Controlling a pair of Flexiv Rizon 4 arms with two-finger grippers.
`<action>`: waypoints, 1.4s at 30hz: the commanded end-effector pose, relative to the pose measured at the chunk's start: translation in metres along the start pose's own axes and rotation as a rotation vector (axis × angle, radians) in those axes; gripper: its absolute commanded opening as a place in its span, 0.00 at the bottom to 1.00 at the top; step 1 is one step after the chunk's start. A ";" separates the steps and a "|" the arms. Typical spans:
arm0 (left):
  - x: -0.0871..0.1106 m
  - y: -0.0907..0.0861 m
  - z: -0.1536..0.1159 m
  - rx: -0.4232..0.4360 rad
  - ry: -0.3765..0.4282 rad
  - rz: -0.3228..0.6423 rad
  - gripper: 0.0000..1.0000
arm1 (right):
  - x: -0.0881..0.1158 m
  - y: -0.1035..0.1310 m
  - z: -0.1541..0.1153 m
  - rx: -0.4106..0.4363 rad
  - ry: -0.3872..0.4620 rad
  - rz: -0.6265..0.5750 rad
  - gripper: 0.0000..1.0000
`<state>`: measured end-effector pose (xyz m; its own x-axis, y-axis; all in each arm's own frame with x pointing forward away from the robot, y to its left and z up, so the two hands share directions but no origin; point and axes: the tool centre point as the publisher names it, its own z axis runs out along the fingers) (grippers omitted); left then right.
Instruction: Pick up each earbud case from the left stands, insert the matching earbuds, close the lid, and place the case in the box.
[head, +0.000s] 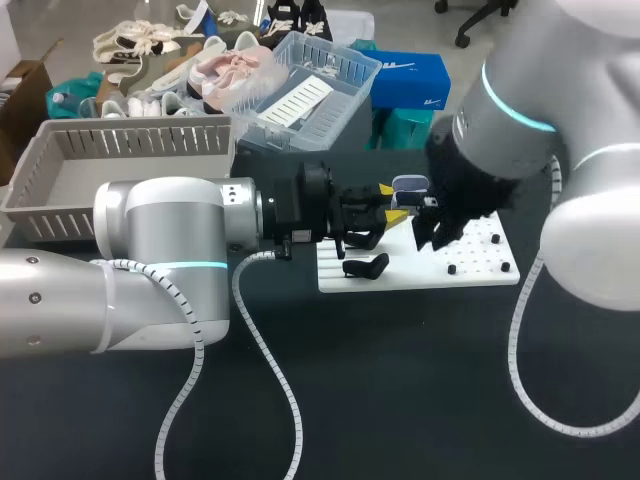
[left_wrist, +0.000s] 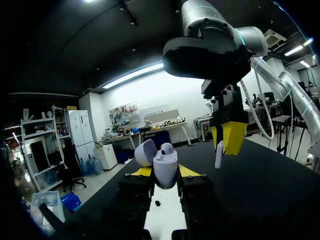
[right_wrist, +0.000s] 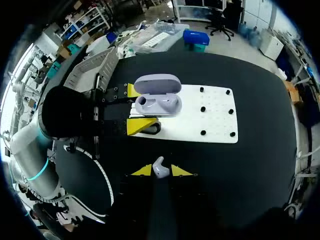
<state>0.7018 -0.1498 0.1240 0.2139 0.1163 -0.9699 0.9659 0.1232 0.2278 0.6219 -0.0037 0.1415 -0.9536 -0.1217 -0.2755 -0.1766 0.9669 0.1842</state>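
A lavender earbud case (left_wrist: 165, 166) is held over the white board (head: 470, 262), with its lid open. My left gripper (left_wrist: 165, 173) is shut on it, a yellow tip on each side. One white earbud (left_wrist: 167, 148) sits in the case. In the right wrist view the open case (right_wrist: 159, 104) lies ahead of my right gripper (right_wrist: 161, 171), which is shut on a second white earbud (right_wrist: 159, 167). From the left wrist view that earbud (left_wrist: 218, 155) hangs a little above and beside the case. A black stand (head: 365, 267) lies on the board's left part.
A grey slatted box (head: 120, 165) stands at the back left of the black table. A clear plastic basket (head: 305, 85) lies behind it. Small black pegs (right_wrist: 216, 112) dot the board's right half.
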 end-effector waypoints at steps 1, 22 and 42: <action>0.001 -0.001 0.000 -0.005 -0.002 0.002 0.00 | -0.012 0.004 -0.016 -0.002 0.077 -0.050 0.00; 0.001 -0.001 0.000 -0.005 -0.002 0.002 0.00 | -0.049 0.005 -0.039 0.020 0.106 -0.260 0.00; 0.001 -0.001 0.000 -0.005 -0.002 0.002 0.00 | -0.067 0.006 -0.024 -0.008 0.119 -0.316 0.00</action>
<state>0.7018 -0.1498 0.1240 0.2139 0.1163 -0.9699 0.9659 0.1231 0.2278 0.6758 0.0026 0.1835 -0.8727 -0.4378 -0.2160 -0.4681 0.8761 0.1155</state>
